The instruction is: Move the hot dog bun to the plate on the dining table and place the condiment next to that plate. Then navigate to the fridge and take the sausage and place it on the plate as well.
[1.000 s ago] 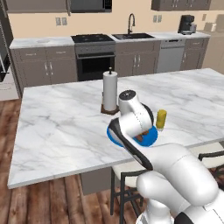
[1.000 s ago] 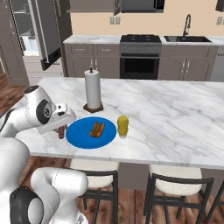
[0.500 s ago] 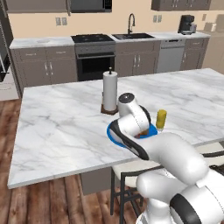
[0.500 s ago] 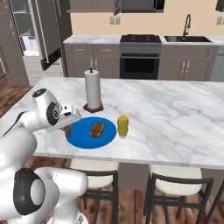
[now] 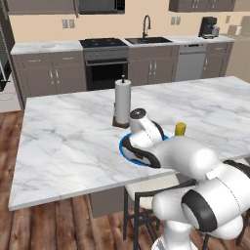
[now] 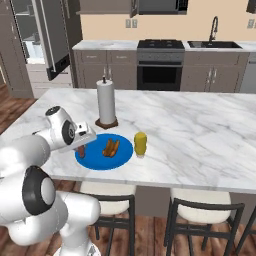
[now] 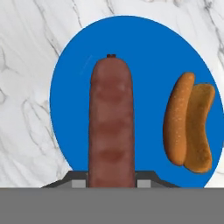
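My gripper is shut on the reddish-brown sausage, which points away from the hand over the blue plate. The golden-brown hot dog bun lies on the plate to the sausage's right. In the right base view the hand hangs over the left part of the plate, the sausage just below it and the bun at the plate's middle. The yellow condiment bottle stands upright right beside the plate. The arm covers most of the plate in the left base view.
A paper towel roll on a wooden base stands just behind the plate. The marble dining island stretches away to the right. Stools stand under its near edge. An open fridge is at the far left.
The hand has carried the sausage from just left of the plate to over the plate's left part. Bun and condiment have not moved.
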